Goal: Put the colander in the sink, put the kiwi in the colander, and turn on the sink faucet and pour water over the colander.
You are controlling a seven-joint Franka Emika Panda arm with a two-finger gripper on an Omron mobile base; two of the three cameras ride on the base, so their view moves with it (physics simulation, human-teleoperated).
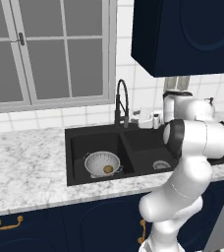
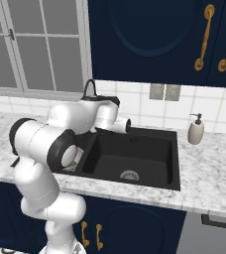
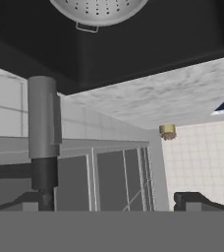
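Note:
The silver-grey colander [image 1: 97, 161] sits in the left basin of the black sink [image 1: 69, 157], with the brown kiwi [image 1: 107, 169] lying inside it. The black gooseneck sink faucet [image 1: 122, 101] rises behind the divider between the basins. My gripper [image 1: 147, 119] hovers behind the right basin, just right of the faucet. In the hand view, which is rolled upside down, my gripper [image 3: 116, 202] is open with nothing between its fingertips. There the faucet's column [image 3: 43, 118] stands close above the left fingertip [image 3: 35, 202], and the colander [image 3: 99, 9] shows at the top edge.
A beige soap dispenser [image 2: 196, 130] stands on the marble counter right of the sink [image 2: 177, 163]. Dark blue upper cabinets [image 1: 182, 34] hang above the arm. A window [image 1: 50, 49] fills the wall behind the counter on the left.

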